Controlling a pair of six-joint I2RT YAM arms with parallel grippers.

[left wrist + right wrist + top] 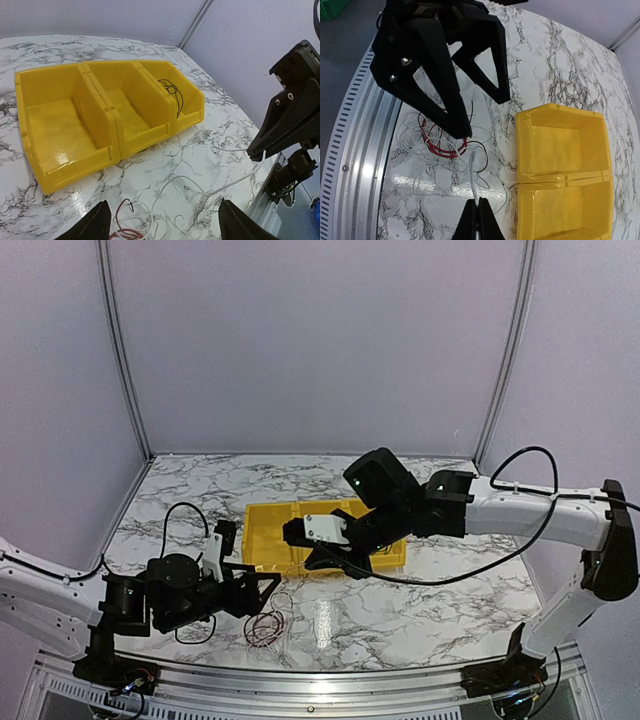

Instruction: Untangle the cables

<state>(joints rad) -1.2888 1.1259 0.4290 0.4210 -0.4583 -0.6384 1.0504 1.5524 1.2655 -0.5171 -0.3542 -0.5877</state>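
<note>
Loose knot of cables [440, 142] on the marble table [420, 610] close to its near edge, red loops at the core, white and black strands straggling out around them. One white wire [473, 172] running out of the knot toward the bin side, its end pinched in the right gripper [477, 206], jaws closed flat upon it. One black wire [172, 92] already apart, lying by itself in an end compartment of the yellow bin [75, 165]. Well above the knot, the left gripper [162, 227], jaws spread wide and holding nothing, red and white strands on the table between its fingers. Judged early in the job: one strand sorted, a second gripped but apparently not yet free of the red loops, the rest knotted together. Left to do, by the look of it: ease the white strand clear without dragging the whole knot along, then part the red from the remaining white and black.
</note>
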